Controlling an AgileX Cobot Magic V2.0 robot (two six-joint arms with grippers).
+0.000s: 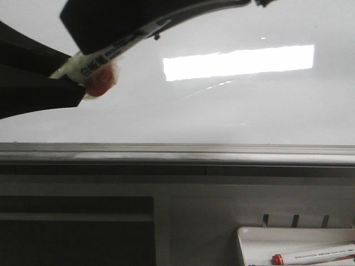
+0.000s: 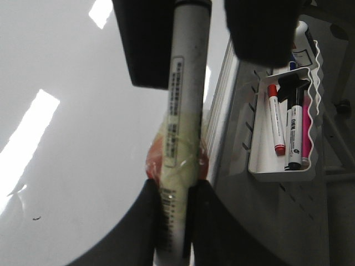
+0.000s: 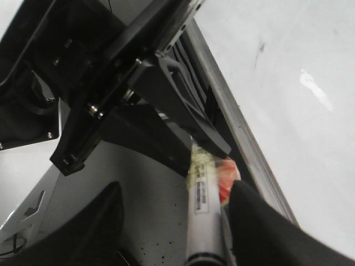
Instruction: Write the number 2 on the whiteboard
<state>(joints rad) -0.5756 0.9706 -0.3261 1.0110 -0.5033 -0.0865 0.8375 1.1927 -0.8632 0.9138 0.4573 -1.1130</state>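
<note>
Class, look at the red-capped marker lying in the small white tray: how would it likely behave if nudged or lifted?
The red-capped marker is a round, straight barrel, so it would probably roll when nudged, though the white tray has walls that should stop it. It looks stiff and slim, likely light. Its glossy barrel may be somewhat slippery to grip.

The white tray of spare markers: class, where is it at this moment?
In the front view the white tray hangs at lower right, under the whiteboard and its grey rail, holding a red-capped marker.

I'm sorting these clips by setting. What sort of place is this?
Probably an office, classroom or lab wall station: a large glossy whiteboard with a grey metal bottom rail, and below it a small white tray hung on a slotted panel, holding several markers.
</note>
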